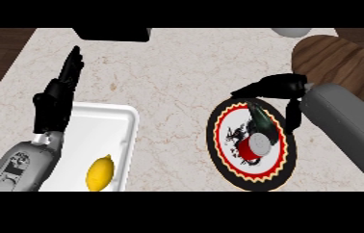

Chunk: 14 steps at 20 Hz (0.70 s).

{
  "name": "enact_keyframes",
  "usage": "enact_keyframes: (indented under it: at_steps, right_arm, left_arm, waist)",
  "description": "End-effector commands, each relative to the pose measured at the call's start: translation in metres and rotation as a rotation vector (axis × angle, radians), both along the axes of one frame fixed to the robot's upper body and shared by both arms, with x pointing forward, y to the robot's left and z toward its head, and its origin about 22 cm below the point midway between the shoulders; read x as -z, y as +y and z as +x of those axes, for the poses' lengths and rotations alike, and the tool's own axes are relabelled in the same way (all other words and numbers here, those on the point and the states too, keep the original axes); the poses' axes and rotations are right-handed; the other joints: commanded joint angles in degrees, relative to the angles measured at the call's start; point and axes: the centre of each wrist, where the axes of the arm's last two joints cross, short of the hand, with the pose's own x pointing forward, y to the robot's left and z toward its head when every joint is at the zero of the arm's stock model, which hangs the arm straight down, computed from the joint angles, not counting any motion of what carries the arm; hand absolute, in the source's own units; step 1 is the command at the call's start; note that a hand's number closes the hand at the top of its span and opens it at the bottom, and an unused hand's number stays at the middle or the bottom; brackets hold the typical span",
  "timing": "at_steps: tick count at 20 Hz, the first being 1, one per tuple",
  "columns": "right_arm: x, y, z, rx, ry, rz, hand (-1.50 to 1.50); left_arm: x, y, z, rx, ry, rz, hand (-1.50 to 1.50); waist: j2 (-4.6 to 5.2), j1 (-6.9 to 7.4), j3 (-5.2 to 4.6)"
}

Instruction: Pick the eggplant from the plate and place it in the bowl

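Listing from the left edge: left hand (55,99), open, fingers straight and pointing up the counter (171,73), resting over the near left side of a white tray (107,112). Tray, shallow with a raised rim, cut off by the lower edge of the view; one lemon (100,173) lies in it near that edge, close to the right rim. Counter, pale marble, bare in a broad strip between the tray's right rim and the plate (215,135), and bare again across the whole far middle. Plate, round, black rim with a red and yellow border, standing right of centre and apart from the tray. Eggplant (260,122), dark and long, lying on the plate's right half, pointing from the far rim towards the middle (a red can with a white top shows at its near end, on the plate). Right hand (280,85), at the plate's far rim above the eggplant's far end, fingers stretched leftward, thumb hanging apart from them, not closed on anything. Round wooden piece (327,58), at the far right corner, just behind that hand. Grey rounded thing (292,32) and black block (113,33), both at the far edge, partly cut off.
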Motion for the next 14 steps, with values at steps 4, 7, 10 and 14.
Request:
enact_keyframes:
  at_steps: [4, 7, 10, 14]
  right_arm:
    - [0.018, 0.014, 0.015, -0.08, 0.134, 0.012, -1.5]
    - [0.048, 0.018, 0.006, -0.092, 0.135, 0.016, -1.5]
    - [0.065, 0.0, 0.0, -0.089, 0.14, 0.01, -1.5]
    - [0.071, 0.026, 0.005, -0.087, 0.167, 0.023, -1.5]
  left_arm:
    - [-0.018, 0.003, 0.006, -0.011, -0.007, -0.011, 0.0]
    - [0.0, 0.006, 0.001, -0.007, 0.017, -0.011, 0.0]
    - [-0.014, -0.013, -0.001, -0.021, -0.011, -0.018, 0.0]
    - [-0.008, 0.0, -0.002, -0.008, -0.004, -0.015, 0.0]
  waist:
    - [-0.17, -0.67, -0.01]
    - [-0.21, -1.0, -0.03]
    - [-0.21, -0.65, 0.03]
    - [-0.24, -0.77, -0.01]
